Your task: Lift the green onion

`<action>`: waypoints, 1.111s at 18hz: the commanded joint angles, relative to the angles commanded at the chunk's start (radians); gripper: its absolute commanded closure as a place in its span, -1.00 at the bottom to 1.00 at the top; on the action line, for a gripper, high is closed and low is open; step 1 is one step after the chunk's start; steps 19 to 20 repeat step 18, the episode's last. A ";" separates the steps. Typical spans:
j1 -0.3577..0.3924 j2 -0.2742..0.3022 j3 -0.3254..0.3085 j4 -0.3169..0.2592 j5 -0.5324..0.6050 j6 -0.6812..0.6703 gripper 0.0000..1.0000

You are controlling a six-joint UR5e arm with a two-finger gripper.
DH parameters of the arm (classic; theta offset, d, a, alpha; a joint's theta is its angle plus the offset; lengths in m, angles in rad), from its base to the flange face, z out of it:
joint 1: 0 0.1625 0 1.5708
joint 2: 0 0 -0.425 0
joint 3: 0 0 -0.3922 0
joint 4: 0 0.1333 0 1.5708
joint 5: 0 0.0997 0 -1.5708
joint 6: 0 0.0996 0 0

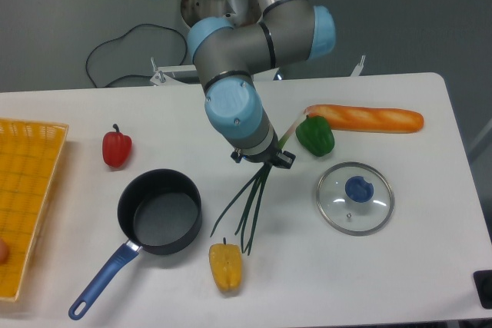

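My gripper [267,160] is shut on the green onion [250,203] near the middle of the stalk. The pale end [293,129] sticks out up and to the right, past the wrist. The dark green leaves fan out down and to the left, hanging tilted above the white table [400,266] with their tips near the yellow pepper [225,266]. The fingertips themselves are mostly hidden under the blue wrist joint.
A green bell pepper [316,136] and a baguette [365,118] lie right of the gripper. A glass lid [355,197] sits lower right. A black pot with blue handle [157,214] is left, a red pepper [117,148] farther left, a yellow basket [23,197] at the edge.
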 joint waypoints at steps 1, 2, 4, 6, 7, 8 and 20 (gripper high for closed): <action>0.003 0.002 0.000 -0.002 0.000 0.000 0.81; 0.003 0.002 0.000 -0.003 -0.002 0.003 0.81; 0.003 0.003 0.000 -0.003 -0.009 0.031 0.81; 0.009 0.003 0.000 -0.002 -0.025 0.063 0.81; 0.015 0.005 0.000 -0.003 -0.026 0.080 0.81; 0.023 0.005 0.000 -0.003 -0.032 0.090 0.81; 0.055 0.037 -0.008 -0.002 -0.089 0.182 0.81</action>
